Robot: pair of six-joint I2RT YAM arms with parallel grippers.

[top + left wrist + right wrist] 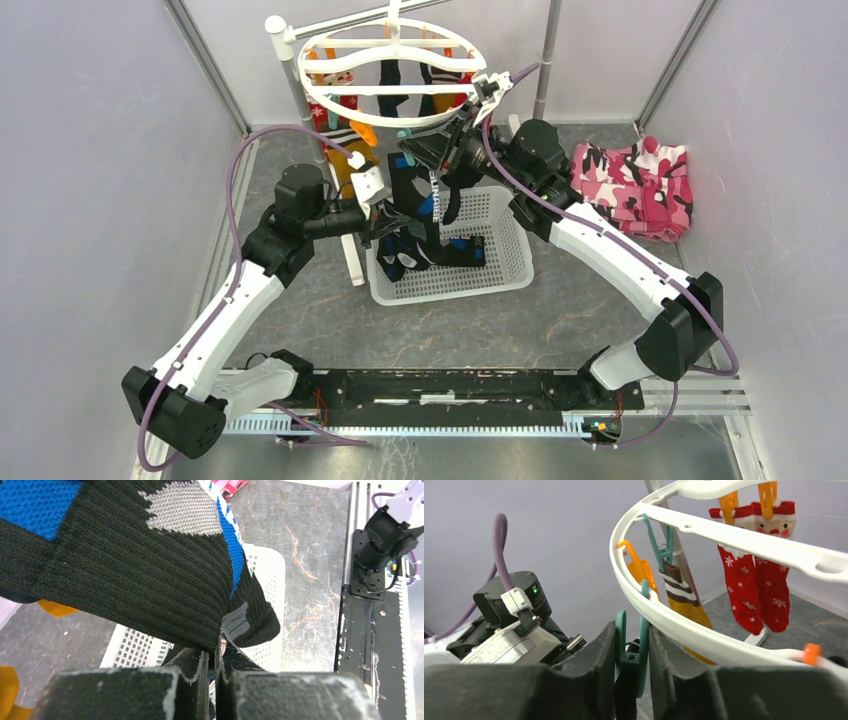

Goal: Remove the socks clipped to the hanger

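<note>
The hanger [395, 75], a round white ring with orange and teal clips, stands at the back. My right gripper [631, 652] is shut on a teal clip [642, 630] under the ring [724, 640], its fingers pressing both clip handles. A black sock [415, 195] with blue patches hangs from that clip towards the basket. My left gripper [215, 652] is shut on this black sock [140, 580] near its lower end. Red snowflake socks [754, 590] and a mustard-yellow sock [689, 605] with a striped cuff hang clipped further along the ring.
A white perforated basket [500, 270] sits below the hanger with dark socks in it. A pink camouflage cloth [635, 185] lies at the right. The hanger's white pole [300, 100] stands just left of the basket. Grey walls close in on both sides.
</note>
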